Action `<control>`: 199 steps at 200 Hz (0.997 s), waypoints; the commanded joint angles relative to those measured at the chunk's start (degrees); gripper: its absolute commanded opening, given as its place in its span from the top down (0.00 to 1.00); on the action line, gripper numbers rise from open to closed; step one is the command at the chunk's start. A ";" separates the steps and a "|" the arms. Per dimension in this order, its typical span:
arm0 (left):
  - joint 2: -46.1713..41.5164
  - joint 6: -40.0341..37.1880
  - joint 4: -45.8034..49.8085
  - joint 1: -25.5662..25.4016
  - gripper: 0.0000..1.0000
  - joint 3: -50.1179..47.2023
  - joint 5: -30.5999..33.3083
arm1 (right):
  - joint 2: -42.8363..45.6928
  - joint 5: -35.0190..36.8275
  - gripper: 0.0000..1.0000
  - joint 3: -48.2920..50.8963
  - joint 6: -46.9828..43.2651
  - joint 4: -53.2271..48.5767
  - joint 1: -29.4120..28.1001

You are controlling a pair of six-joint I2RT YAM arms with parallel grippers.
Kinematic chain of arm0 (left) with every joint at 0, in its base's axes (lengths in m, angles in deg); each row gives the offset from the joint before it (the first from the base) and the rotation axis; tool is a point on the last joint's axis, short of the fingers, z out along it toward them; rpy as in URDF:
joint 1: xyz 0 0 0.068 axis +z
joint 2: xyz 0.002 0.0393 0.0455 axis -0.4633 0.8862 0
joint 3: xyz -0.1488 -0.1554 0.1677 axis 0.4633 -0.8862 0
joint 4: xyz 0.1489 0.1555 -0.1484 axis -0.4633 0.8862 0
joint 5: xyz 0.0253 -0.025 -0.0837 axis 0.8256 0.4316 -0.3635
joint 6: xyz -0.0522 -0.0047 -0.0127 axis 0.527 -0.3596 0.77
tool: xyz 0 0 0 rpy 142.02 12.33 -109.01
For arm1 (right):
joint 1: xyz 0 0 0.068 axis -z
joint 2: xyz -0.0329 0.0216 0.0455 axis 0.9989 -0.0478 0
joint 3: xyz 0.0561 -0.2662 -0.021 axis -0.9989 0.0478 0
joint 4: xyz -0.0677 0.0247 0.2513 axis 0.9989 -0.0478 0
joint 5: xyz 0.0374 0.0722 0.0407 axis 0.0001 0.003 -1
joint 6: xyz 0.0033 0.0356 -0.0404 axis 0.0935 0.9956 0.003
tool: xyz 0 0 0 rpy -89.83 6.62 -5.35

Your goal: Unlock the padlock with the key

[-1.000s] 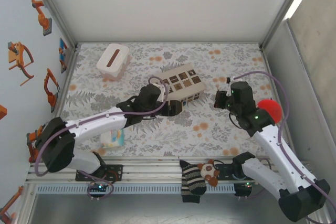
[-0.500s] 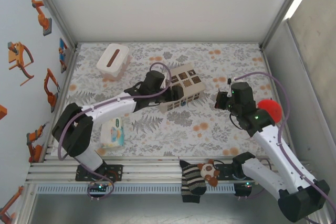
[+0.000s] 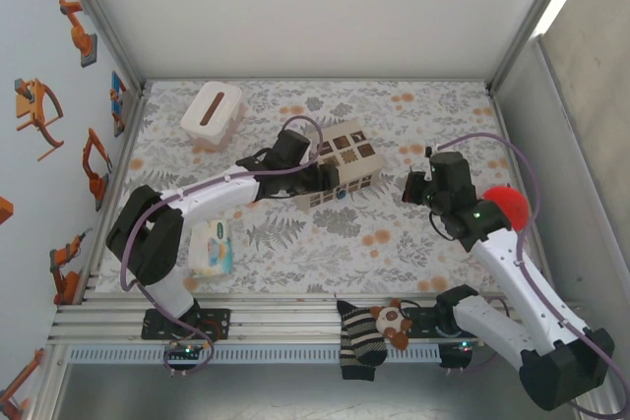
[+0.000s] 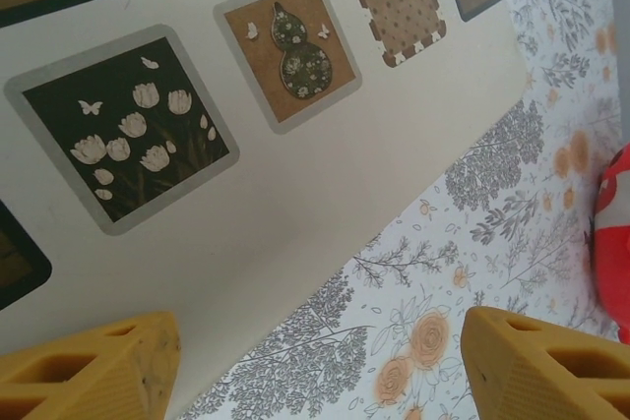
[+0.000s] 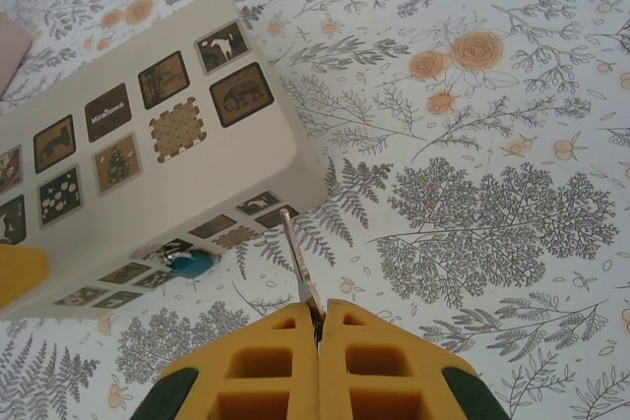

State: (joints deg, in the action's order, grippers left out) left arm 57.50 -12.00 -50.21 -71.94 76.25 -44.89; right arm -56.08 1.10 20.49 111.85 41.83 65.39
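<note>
My right claw point(image 5: 318, 325) clenched on thin silver metal key point(image 5: 298, 261), blade aimed at beige cardboard box with dark picture squares point(image 5: 261, 159). On box's side face, near key: tiny blue padlock point(image 5: 190, 263). My left claw point(image 4: 315, 371) released, spread wide over box top edge.

This is a robotics lab test cell. The left arm point(image 3: 197, 199) and right arm point(image 3: 507, 263) are bolted to an aluminium rail point(image 3: 285, 327) at the table's near edge. White panels point(image 3: 295, 7) in metal framing enclose it, robot-arm stickers point(image 3: 37, 110) dot the left wall, and a floral cloth point(image 3: 325, 243) covers the table.
</note>
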 commanded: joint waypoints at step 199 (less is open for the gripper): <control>-2.18 -13.69 13.18 13.76 0.27 7.48 -3.42 | -1.92 -2.95 1.00 0.89 0.67 1.60 0.36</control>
State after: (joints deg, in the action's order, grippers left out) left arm 52.80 -23.43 -39.52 -55.24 78.00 -45.92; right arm -57.66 -1.39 20.75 111.90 42.31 65.39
